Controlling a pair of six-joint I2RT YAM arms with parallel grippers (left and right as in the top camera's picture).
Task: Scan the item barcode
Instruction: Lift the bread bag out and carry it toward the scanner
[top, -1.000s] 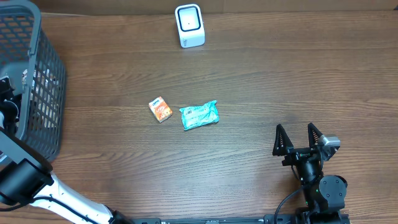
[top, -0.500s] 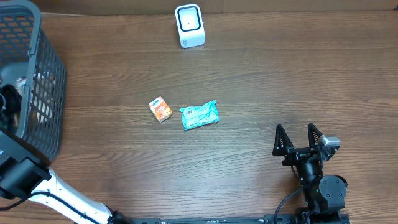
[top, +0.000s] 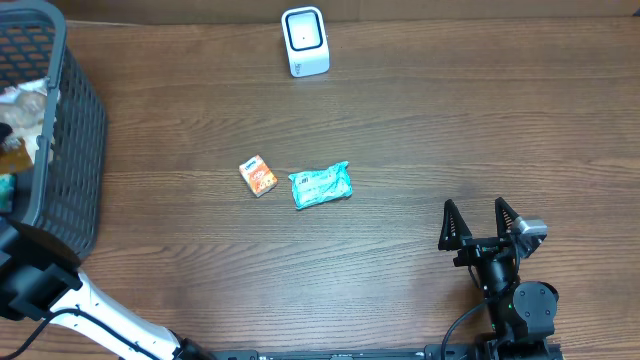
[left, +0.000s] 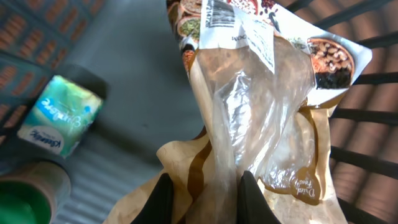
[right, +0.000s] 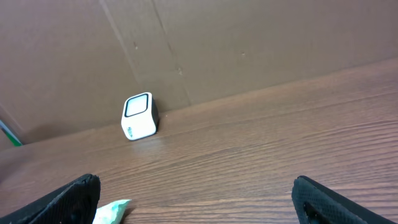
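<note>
In the left wrist view my left gripper (left: 202, 190) is shut on a brown paper pouch (left: 261, 106) with a clear window and a printed label. A barcode (left: 217, 11) shows at the pouch's top edge. The pouch hangs inside the dark mesh basket (top: 78, 150) at the table's far left, and a pale part of the pouch (top: 22, 98) shows there from above. The white scanner (top: 305, 41) stands at the back of the table, and the right wrist camera sees the scanner (right: 139, 116) against a cardboard wall. My right gripper (top: 478, 222) stands open and empty at the front right.
A small orange box (top: 258, 176) and a teal packet (top: 321, 186) lie mid-table. The teal packet's corner (right: 111, 213) shows by my right gripper's left finger. In the basket lie a green tissue pack (left: 61, 116) and a green-topped can (left: 25, 196).
The left gripper's dark body has left the overhead view at the left edge, and the pale pouch now shows higher in the basket. The right arm has not moved.
</note>
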